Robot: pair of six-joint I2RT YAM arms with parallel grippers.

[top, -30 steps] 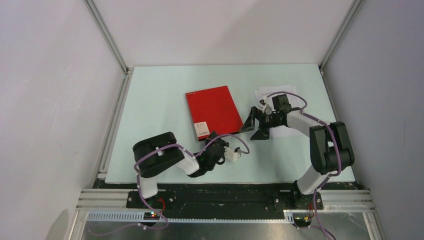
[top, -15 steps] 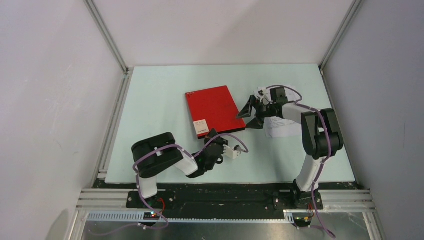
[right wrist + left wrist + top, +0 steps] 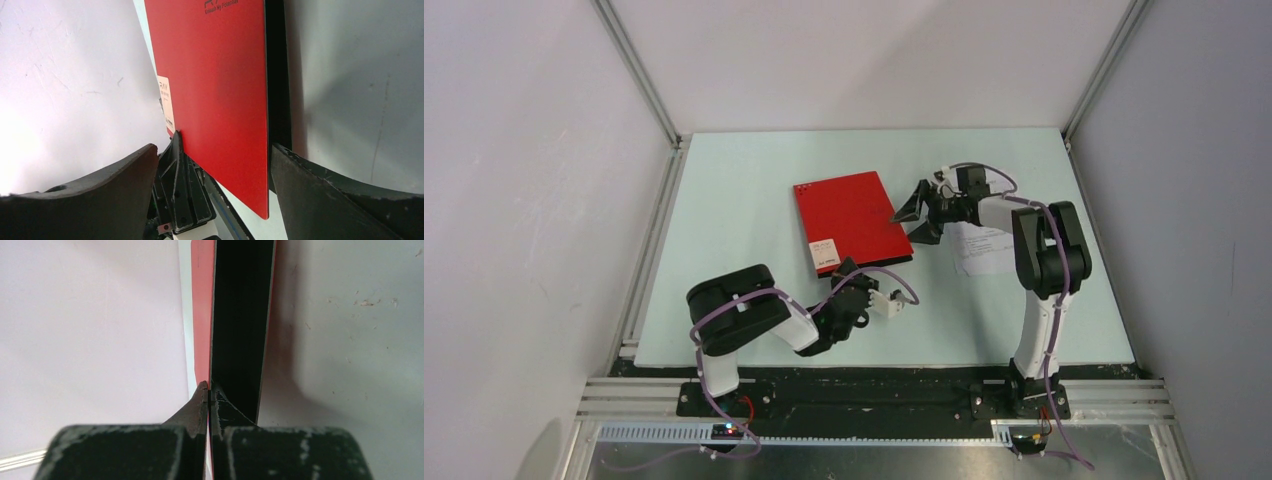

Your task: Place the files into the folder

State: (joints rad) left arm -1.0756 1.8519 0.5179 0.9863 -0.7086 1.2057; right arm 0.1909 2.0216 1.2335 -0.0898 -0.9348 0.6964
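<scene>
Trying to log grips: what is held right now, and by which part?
The folder, pinched at its near corner beside the white label by the left gripper, jaws shut. The right gripper, jaws open, holds nothing.

Bright, even light; a soft shadow beside the folder (image 3: 215,100); close foregrounds slightly blurred.

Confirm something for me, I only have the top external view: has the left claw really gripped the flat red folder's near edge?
Observer: Yes. The left wrist view shows the left claw pinched shut on the edge of the flat red folder.
Operator: And the right claw?
Observer: The right wrist view shows the right claw open, with the folder's red cover showing between its fingers.
Operator: Is the cover lifted yet?
Observer: I cannot tell; that view shows only a black strip beside the red cover's edge.
</scene>
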